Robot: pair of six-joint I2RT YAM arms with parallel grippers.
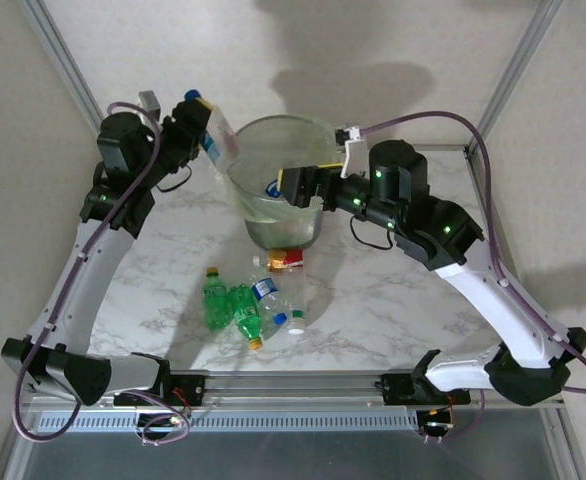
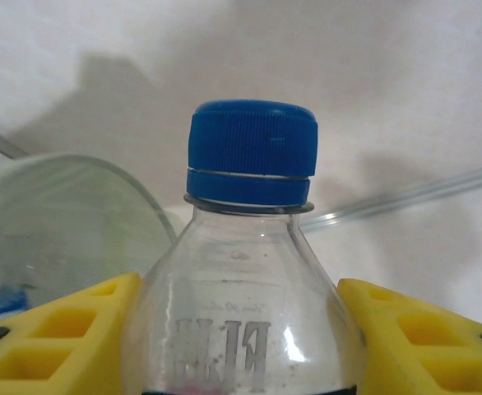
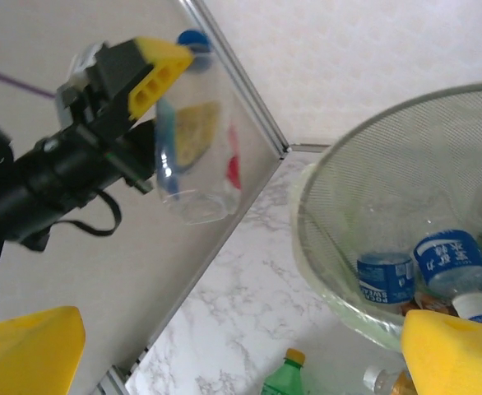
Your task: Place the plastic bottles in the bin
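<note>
One clear blue-capped bottle [image 1: 216,132] hangs at upper left, clamped in our left gripper [image 1: 206,137], just beside the bin [image 1: 273,235]. We see loose bottles [image 1: 243,305] lying below centre. Our right gripper [image 1: 285,185] gapes wide over the bin.

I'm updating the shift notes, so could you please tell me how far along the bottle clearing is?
Done: several blue-labelled bottles lie in the bin. In hand: the left end effector holds a clear blue-capped bottle beside the rim; the right end effector is open. Left: loose bottles on the table.
</note>
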